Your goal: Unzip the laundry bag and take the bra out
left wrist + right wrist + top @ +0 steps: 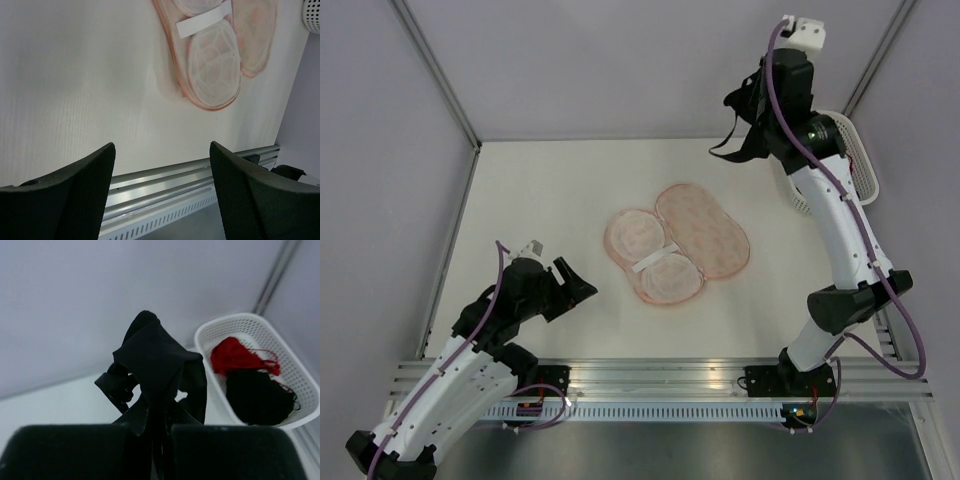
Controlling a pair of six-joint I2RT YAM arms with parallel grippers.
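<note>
The right pincer (pixel 159 440) is pinching the bra (pixel 155 362) high beyond the laundry bag (pixel 710 235), which is lying open on the tabletop (pixel 540 200). Its straps are dangling, so carry it well clear. The left pincer (pixel 162 170) is hovering spread near the bag.

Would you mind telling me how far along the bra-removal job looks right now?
Done: the laundry bag lies unzipped and spread open on the table, both round cups empty. In hand: the right hand holds the black bra lifted clear of the table, near the white basket. Left: seemingly just setting the bra down; the left hand is open and idle.
</note>
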